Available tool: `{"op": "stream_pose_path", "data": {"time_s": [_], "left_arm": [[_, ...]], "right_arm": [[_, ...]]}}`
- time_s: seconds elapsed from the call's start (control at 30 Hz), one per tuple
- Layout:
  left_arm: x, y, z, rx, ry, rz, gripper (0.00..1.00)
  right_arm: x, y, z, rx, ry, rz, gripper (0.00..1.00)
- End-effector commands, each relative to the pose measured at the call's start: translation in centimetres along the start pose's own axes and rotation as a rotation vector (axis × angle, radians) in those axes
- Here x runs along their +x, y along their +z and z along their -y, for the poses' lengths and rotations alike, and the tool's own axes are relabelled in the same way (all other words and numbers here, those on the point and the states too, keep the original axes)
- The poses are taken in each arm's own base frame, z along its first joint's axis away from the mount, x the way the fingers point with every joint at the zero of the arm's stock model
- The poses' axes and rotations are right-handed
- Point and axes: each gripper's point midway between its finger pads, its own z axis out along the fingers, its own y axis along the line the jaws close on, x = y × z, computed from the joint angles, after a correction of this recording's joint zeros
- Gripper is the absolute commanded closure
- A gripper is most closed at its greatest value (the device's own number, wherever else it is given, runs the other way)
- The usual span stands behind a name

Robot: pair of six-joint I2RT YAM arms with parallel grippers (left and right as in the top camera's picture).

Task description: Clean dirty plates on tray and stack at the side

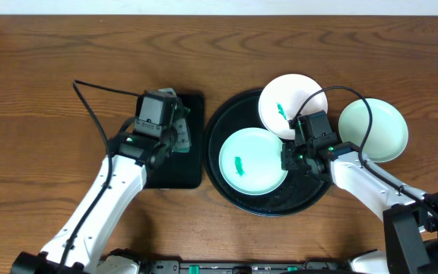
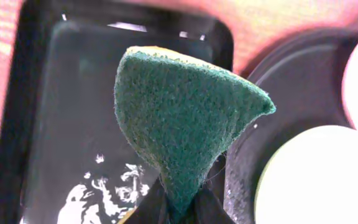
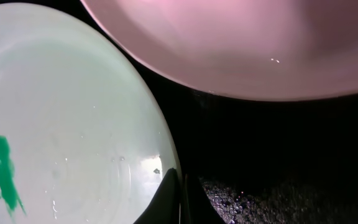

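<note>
Closest to the lens in the left wrist view is the green sponge. The left pincer is closed tight on its lower end, so it stands up like a fan. Behind it lies the small rectangular tray, and the rim of the round tray curves in on the right.

In the right wrist view, the right pincer has its fingers pressed together with the rim of a mint plate between them. This plate lies on the round tray's wet black floor and carries a green smear. The white plate looms above it, raised off the tray floor.

From overhead, the left arm hangs over the rectangular tray, well apart from the dirty plate. The white plate also has a smear and lies across the round tray's far rim, part in and part out. A second mint plate sits on the worktop just beside the tray and shows no smear.

The step in hand looks like bringing the sponge to the smeared mint plate. To do it well, lift the sponge clear of both tray rims and land its broad face on the smear rather than its edge. Scrub in short, light strokes. The closed right pincer would best keep hold of the plate's rim on the side opposite the strokes, so the plate neither slides nor knocks the white one.
</note>
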Motion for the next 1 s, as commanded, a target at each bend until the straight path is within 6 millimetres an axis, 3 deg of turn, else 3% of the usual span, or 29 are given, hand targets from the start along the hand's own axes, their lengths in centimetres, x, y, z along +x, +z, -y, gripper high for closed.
{"op": "stream_pose_path", "data": {"time_s": [0.0, 0.17, 0.33, 0.4, 0.47, 0.67, 0.97], "left_arm": [[-0.1, -0.3, -0.5, -0.035, 0.007, -0.007, 0.93], [1.2, -0.3, -1.0, -0.057, 0.009, -0.057, 0.93], [1.2, -0.3, -1.1, -0.058, 0.009, -0.060, 0.93], [1.2, -0.3, -1.1, -0.058, 0.009, -0.060, 0.93], [1.2, -0.3, -1.1, -0.058, 0.009, -0.060, 0.93], [1.2, -0.3, -1.1, -0.058, 0.009, -0.060, 0.93], [1.2, -0.3, -1.1, -0.058, 0.009, -0.060, 0.93]], "right_arm": [[0.8, -0.2, 0.2, 0.009, 0.088, -0.027, 0.99], [2.0, -0.2, 0.4, 0.018, 0.148, -0.075, 0.99], [2.3, -0.4, -1.4, -0.080, 0.148, -0.104, 0.97], [2.2, -0.4, -1.5, -0.088, 0.125, -0.103, 0.73], [2.0, -0.5, -1.5, -0.090, 0.114, -0.099, 0.62], [0.7, -1.3, -1.9, -0.102, 0.042, -0.032, 0.65], [-0.7, -1.2, -0.2, -0.001, 0.013, 0.037, 0.85]]}}
